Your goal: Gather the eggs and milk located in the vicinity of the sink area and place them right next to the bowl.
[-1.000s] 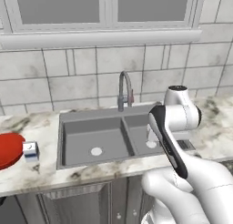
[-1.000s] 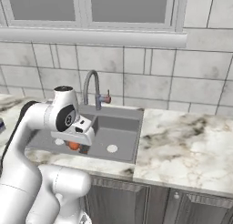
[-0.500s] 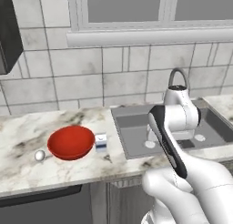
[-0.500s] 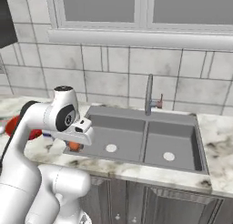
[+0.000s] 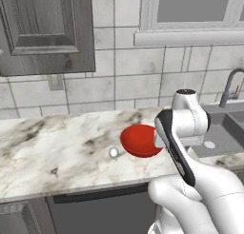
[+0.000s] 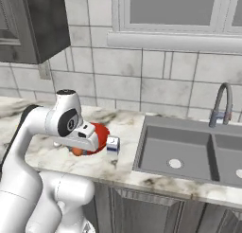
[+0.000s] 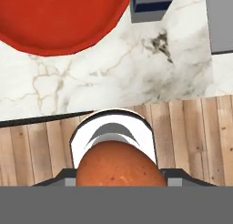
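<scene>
Marble-patterned table (image 5: pixel 57 147) bearing the red bowl (image 5: pixel 138 140), a small white egg (image 5: pixel 113 152) just beside it, and the milk carton (image 6: pixel 112 145) near the sink (image 6: pixel 189 154).

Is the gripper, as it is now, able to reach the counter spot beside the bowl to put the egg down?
Probably yes. The gripper holds the egg just off the counter's front edge, near the bowl. Bare marble counter lies between them; the milk stands off to one side.

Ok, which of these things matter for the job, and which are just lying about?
Job: egg held in the pincer; small white egg on the counter; milk carton beside the red bowl; sink.
Lying about: wall cabinet.
</scene>
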